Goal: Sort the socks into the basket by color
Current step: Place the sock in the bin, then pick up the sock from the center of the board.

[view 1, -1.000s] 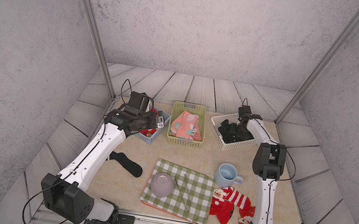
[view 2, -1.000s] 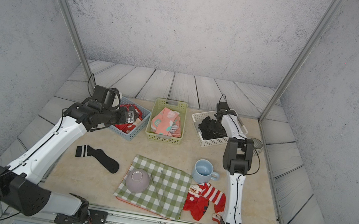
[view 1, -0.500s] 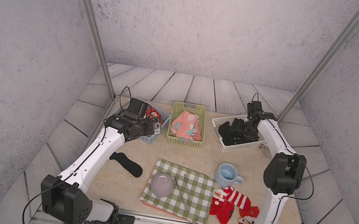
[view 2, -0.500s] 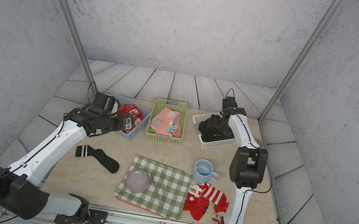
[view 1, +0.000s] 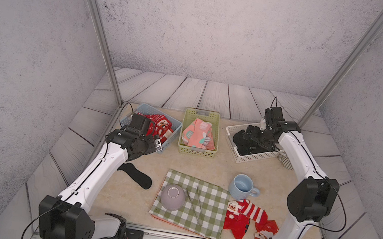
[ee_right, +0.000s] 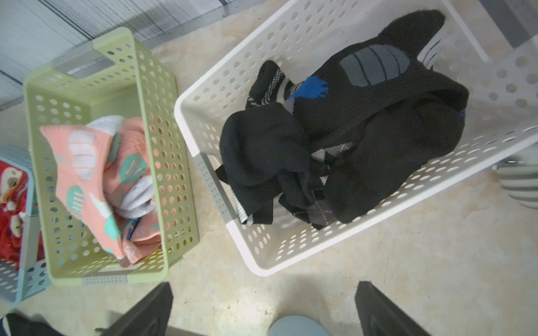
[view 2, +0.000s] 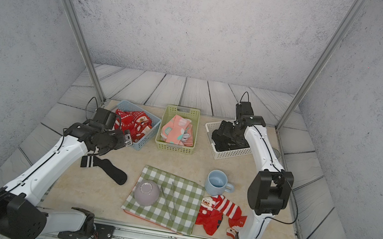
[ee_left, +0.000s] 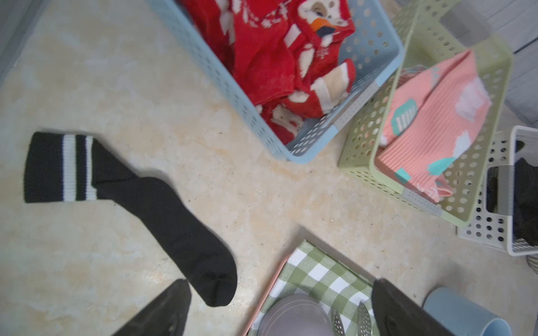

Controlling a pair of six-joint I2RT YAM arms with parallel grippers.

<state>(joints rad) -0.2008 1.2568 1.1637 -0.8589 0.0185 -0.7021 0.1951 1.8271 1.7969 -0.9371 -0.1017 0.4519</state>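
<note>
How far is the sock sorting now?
Done: red socks lie in the blue basket, pink socks in the green basket, black socks in the white basket. In hand: nothing; the left gripper and right gripper are open and empty. Left: the striped black sock and the loose red socks beside the checked cloth.

In a top view three baskets stand in a row at the back: a blue basket (view 2: 149, 132) holds red socks (view 2: 133, 122), a green basket (view 2: 175, 147) holds pink socks (view 2: 178, 131), and a white basket (view 2: 230, 154) holds black socks (view 2: 224, 138). A striped black sock (view 2: 108, 170) lies flat near the left arm (view 2: 44, 172). Just beside a checked cloth (view 2: 188, 203) bearing an upside-down bowl (view 2: 146, 193) lie loose red socks (view 2: 218, 212), with a blue mug (view 2: 217, 182) near them. The right arm (view 2: 265, 151) reaches to the white basket, its tip seemingly above the socks.
</note>
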